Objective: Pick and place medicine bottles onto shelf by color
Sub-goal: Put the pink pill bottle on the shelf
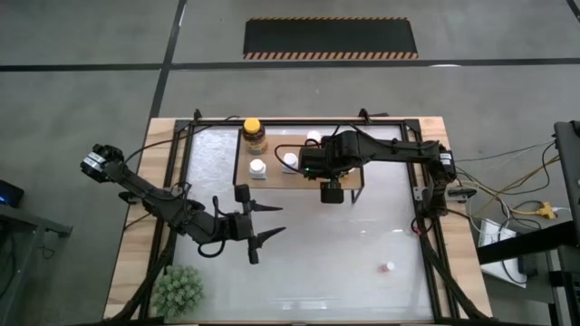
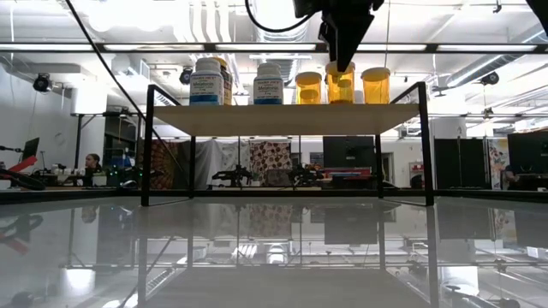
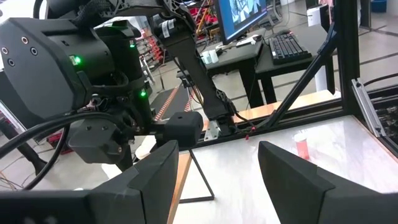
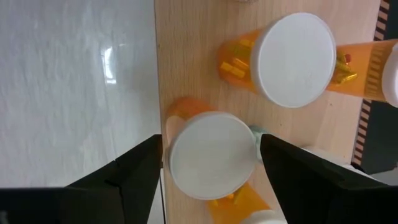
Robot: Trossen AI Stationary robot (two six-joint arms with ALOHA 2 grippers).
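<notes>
Orange bottle [image 4: 211, 163], white cap, upright on shelf [image 4: 193, 56], right gripper [image 4: 211, 168] jaws astride

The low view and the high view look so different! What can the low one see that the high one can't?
Only the low view shows all the shelf's thin black legs, the blue labels on the white bottles, and a row of three orange bottles standing side by side on the board, plus the room behind.

Only the high view shows the left hand open over the table, a small bottle lying loose on the tabletop, and the green plant.

Both show the shelf holding bottles and the right hand right above the orange ones.
</notes>
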